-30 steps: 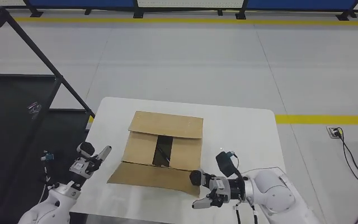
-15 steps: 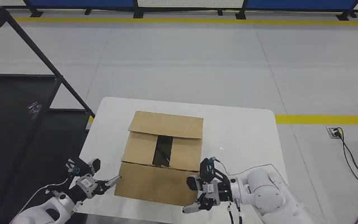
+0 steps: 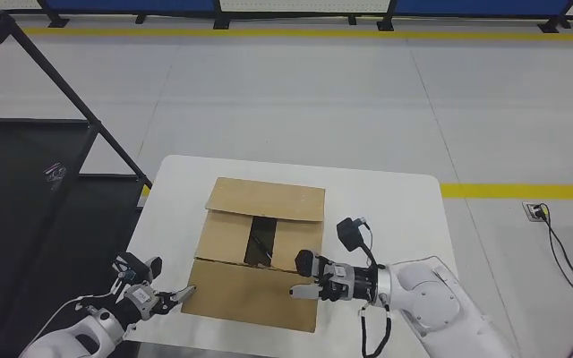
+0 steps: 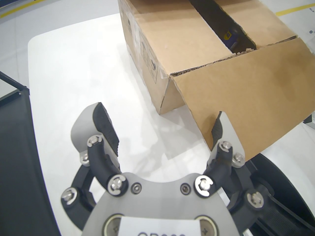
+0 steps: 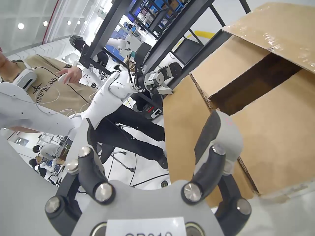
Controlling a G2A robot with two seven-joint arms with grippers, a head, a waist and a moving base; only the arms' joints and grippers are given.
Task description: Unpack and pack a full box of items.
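Note:
A brown cardboard box [image 3: 260, 237] stands mid-table, its far flap [image 3: 269, 199] folded in over the top. The two inner flaps leave a dark slot [image 3: 261, 240] between them, and a blue item [image 4: 230, 35] shows inside it. The near flap [image 3: 251, 294] juts out toward the table's front edge. My left gripper [image 3: 183, 294] is open at this flap's left corner, and one fingertip [image 4: 221, 128] is right against the flap [image 4: 246, 94]. My right gripper [image 3: 303, 277] is open at the flap's right corner, with one finger [image 5: 216, 133] over the cardboard [image 5: 187, 114].
The white table [image 3: 394, 206] has bare room to the right of and behind the box. A black metal frame [image 3: 72, 134] stands off the table's left side. Both grippers hang close to the table's front edge.
The near flap stood lifted and now lies splayed out flatter. My left gripper has swung in to its left corner. My right gripper has risen to its right corner.

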